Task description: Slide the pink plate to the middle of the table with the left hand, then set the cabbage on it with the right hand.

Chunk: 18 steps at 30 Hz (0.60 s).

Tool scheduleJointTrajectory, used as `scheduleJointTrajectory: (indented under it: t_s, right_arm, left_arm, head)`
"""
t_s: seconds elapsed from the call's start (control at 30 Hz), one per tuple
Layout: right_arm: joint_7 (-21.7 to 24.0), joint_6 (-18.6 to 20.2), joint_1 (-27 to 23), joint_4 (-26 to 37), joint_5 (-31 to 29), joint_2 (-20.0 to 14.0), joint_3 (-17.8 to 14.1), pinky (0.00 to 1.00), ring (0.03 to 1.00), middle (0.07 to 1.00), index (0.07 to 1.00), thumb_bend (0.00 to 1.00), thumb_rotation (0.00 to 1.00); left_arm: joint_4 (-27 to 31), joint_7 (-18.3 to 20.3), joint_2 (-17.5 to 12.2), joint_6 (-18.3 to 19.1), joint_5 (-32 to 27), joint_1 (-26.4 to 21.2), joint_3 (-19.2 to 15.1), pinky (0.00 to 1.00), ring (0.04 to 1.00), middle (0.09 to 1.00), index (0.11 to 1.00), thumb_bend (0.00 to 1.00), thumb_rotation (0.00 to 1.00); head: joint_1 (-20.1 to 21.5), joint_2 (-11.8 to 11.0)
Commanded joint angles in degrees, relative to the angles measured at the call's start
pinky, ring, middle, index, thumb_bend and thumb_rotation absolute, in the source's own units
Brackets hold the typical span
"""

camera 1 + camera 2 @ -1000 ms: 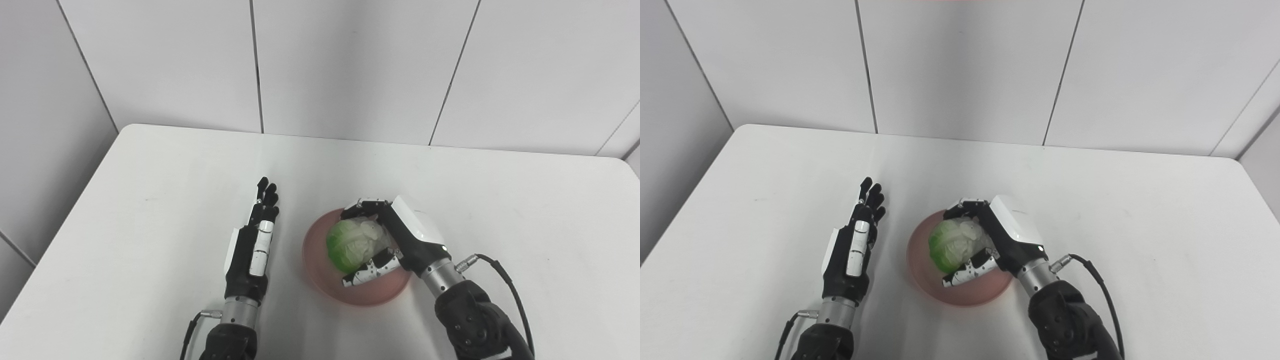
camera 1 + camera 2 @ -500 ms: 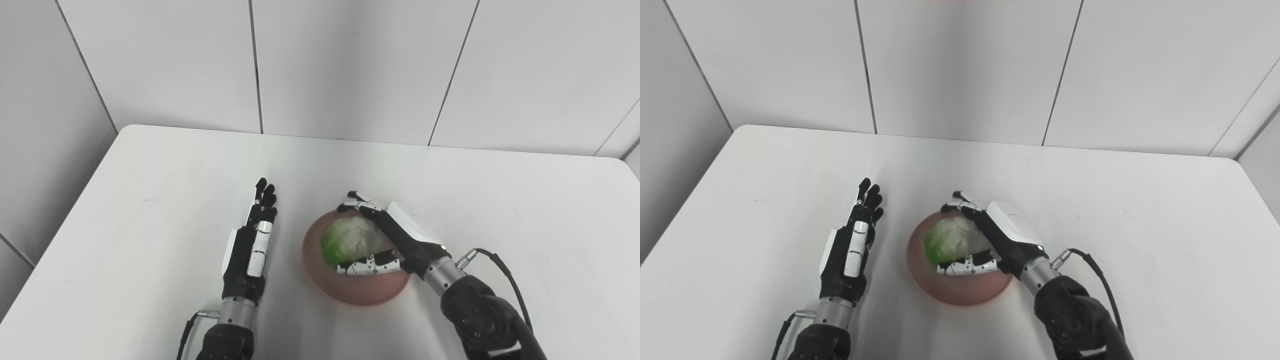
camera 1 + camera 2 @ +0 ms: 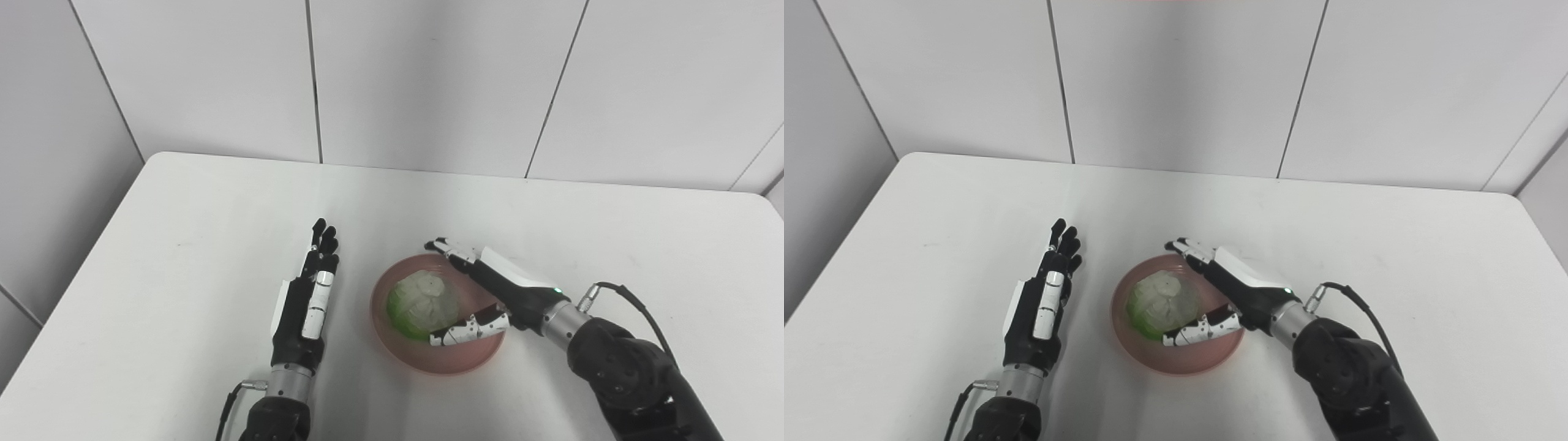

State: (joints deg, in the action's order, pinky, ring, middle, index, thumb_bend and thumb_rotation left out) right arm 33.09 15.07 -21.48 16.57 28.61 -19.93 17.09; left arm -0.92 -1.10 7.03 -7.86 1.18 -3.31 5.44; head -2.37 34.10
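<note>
One cabbage point(image 3: 422, 302) lay on one plate point(image 3: 454, 360), mid-desk point(image 3: 184, 220). Right hand point(image 3: 499, 293) fingers apart beside cabbage; left hand point(image 3: 304, 306) fingers straight, empty.

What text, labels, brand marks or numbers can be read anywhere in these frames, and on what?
None: no readable text on the pink plate, the cabbage, the table, the wall panels, or the left hand and right hand. The right wrist bears only a small green light.
</note>
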Motion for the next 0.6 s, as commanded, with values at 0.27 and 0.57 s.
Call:
scheduleJointTrajectory:
  t_s: [0.27,0.57]
  right_arm:
    - [-17.48,-5.40,11.82,3.13,-17.43,12.63,-15.58,1.00,1.000,1.000,1.000,0.78,0.71]
    - [-27.37,-23.81,16.61,-10.95,-30.95,22.53,-23.03,1.00,1.000,1.000,1.000,0.76,0.82]
  left_arm:
    - [1.99,1.23,-0.93,-0.45,-1.06,-1.00,-0.12,1.00,1.000,1.000,1.000,0.62,0.93]
    - [1.09,3.24,-2.84,-2.91,-1.79,-0.58,0.13,1.00,1.000,1.000,1.000,0.65,0.94]
  head:
    - [1.62,-0.82]
    - [3.24,-0.79]
